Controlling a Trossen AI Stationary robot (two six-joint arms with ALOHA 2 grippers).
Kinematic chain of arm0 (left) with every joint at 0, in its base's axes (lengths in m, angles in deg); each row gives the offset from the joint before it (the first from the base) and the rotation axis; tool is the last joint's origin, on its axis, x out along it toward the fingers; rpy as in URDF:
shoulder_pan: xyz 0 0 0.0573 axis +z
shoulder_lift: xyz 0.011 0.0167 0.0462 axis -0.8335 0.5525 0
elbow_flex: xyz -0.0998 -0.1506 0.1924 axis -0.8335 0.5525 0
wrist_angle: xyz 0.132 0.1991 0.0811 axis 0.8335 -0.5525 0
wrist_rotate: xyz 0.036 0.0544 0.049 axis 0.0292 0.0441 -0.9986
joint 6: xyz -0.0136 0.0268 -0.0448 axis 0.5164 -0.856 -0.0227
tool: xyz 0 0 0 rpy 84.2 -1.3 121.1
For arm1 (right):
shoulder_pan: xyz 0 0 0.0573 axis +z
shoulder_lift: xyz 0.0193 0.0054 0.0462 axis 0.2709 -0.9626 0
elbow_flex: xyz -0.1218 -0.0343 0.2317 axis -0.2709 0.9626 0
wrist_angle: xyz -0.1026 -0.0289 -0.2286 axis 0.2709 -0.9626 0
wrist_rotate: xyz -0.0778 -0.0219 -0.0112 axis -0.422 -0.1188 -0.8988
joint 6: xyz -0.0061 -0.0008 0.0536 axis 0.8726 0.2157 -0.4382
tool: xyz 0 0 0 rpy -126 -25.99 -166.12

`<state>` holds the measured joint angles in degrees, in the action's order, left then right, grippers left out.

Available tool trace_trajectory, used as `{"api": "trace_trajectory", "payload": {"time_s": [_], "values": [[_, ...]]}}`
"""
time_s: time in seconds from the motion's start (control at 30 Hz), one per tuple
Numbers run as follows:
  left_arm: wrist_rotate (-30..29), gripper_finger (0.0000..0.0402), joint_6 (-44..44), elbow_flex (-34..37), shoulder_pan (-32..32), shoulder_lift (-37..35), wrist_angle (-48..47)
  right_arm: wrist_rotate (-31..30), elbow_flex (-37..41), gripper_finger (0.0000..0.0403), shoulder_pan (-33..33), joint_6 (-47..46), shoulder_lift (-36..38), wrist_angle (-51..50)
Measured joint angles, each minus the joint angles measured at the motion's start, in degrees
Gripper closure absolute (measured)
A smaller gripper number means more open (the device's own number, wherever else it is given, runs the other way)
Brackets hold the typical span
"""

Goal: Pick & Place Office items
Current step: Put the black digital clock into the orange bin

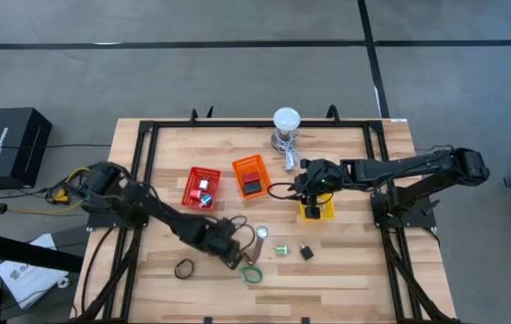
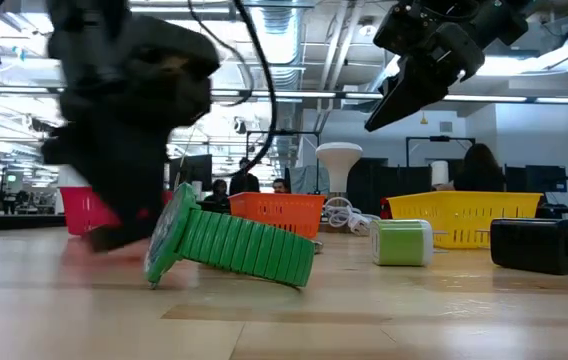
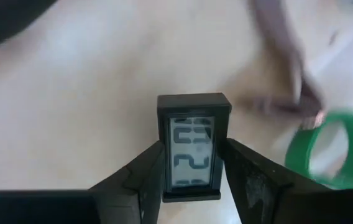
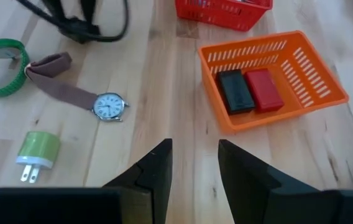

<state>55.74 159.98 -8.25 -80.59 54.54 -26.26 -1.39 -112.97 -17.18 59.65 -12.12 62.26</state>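
Note:
My left gripper [image 1: 230,247] is low over the near middle of the table, shut on a small black digital clock [image 3: 193,118] with a grey display. Next to it lie a green band ring [image 1: 252,274] on its side, a watch [image 1: 260,236] on a brown strap, a green plug [image 1: 282,250], a black block [image 1: 306,253] and a black band ring [image 1: 184,268]. In the low view the left gripper [image 2: 124,150] is a dark blur behind the green band ring [image 2: 229,245]. My right gripper [image 4: 195,162] hangs open above the yellow basket [image 1: 317,211], touching nothing. My left gripper pinches the clock between its two fingers [image 3: 142,180], one on each side edge [image 3: 163,155] of the lower half of the case. The display faces the wrist camera, and the clock's top stands out past the fingertips. Whether the clock is clear of the table, I cannot tell.
A red basket [image 1: 201,187] holding small items and an orange basket [image 4: 270,74] holding a black block and a red block stand mid-table. A white-domed lamp [image 1: 286,121] with its cable stands at the far edge. Bare wood lies at the table's near right.

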Motion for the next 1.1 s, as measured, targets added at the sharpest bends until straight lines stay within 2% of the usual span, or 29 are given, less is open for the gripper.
{"api": "trace_trajectory", "payload": {"time_s": [0.17,0.43,0.57,0.7,1.1], "values": [[-8.54,0.0257,-10.89,-0.06,4.55,-4.81,0.19,-0.01,0.0,0.0282,0.85,-0.48,0.0,-0.04],[-16.35,0.0261,-34.14,-0.11,16.34,-9.24,4.1,0.01,0.0,0.0282,3.7,-0.48,0.0,-0.02],[-15.13,0.026,-44.09,-0.12,23.36,-8.79,10.11,0.0,0.0,0.0282,4.95,-0.48,0.0,-0.23],[-11.87,0.0258,-48.79,-0.13,27.95,-6.98,11.35,-0.01,0.0,0.0282,5.84,-0.48,0.0,-1.16],[-11.6,0.0212,-53.35,0.04,32.19,-2.71,12.28,-0.03,0.0,0.0282,6.48,-2.02,0.0,-1.29]]}}
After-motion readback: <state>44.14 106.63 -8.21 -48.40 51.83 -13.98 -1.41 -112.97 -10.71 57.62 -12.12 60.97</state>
